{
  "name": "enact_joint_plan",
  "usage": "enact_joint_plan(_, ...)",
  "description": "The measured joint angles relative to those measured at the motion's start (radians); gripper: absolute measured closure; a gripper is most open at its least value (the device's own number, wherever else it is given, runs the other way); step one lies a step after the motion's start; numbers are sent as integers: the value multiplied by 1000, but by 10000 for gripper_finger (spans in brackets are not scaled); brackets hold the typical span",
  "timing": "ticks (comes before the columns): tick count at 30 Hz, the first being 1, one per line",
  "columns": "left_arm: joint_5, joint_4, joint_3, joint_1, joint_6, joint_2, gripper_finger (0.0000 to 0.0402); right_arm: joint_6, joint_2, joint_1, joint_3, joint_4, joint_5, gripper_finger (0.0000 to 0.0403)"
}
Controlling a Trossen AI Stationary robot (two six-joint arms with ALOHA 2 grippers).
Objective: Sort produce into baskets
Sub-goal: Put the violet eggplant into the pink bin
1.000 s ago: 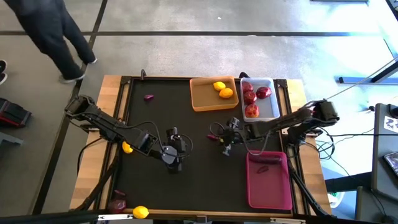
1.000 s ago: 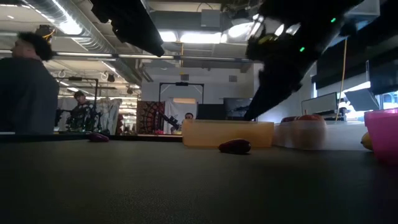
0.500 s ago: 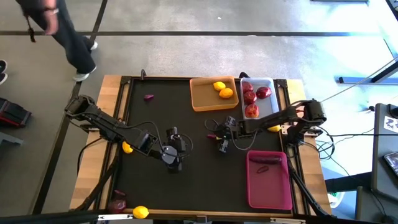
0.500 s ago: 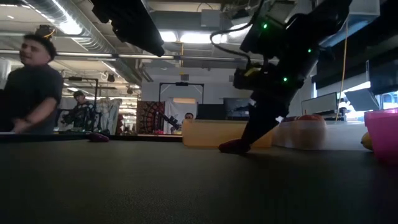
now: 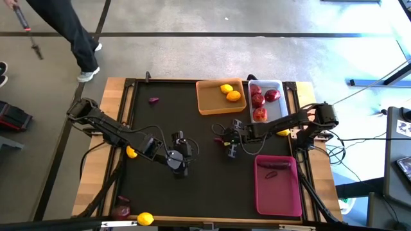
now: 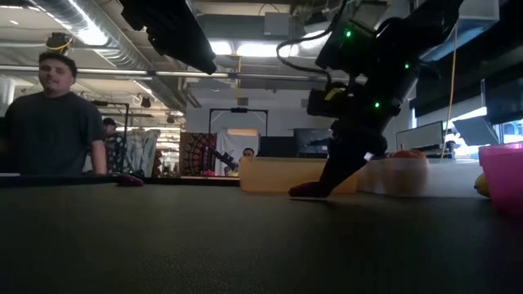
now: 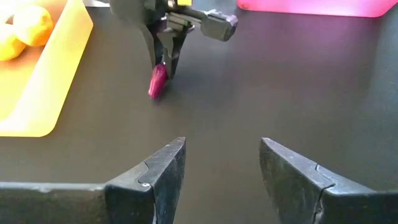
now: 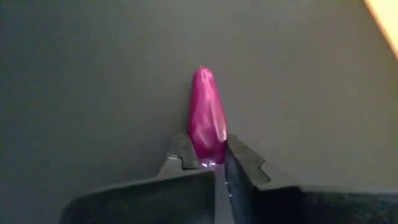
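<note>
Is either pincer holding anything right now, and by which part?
The right pincer is shut on one end of the purple piece lying on the mat. The left pincer stands open, holding nothing.

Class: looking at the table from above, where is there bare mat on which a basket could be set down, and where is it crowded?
Free: the mat's near middle, between the left hand and the pink basket; also the far-left stretch between the loose purple piece and the orange basket. Crowded: around the right hand, gripping a purple piece.
</note>
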Motion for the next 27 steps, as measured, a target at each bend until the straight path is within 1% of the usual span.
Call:
enact_joint_plan(5, 0, 0, 0, 0, 1, 0, 203, 6, -130, 40, 1, -118, -14, 376)
enact_joint_plan(11, 0, -1, 0, 0, 2, 0, 203, 89, -323, 132, 2, -334, -43, 380)
enact_joint_plan(15, 0, 2, 0, 0, 5, 0, 203, 206, -441, 206, 2, -483, -43, 385)
enact_joint_plan(20, 0, 0, 0, 0, 4, 0, 203, 371, -555, 321, 2, -633, -46, 386)
enact_joint_plan(24, 0, -1, 0, 0, -2, 0, 203, 501, -624, 445, 2, -701, -76, 386)
enact_joint_plan(27, 0, 0, 0, 0, -3, 0, 203, 630, -659, 549, 2, -741, -77, 386)
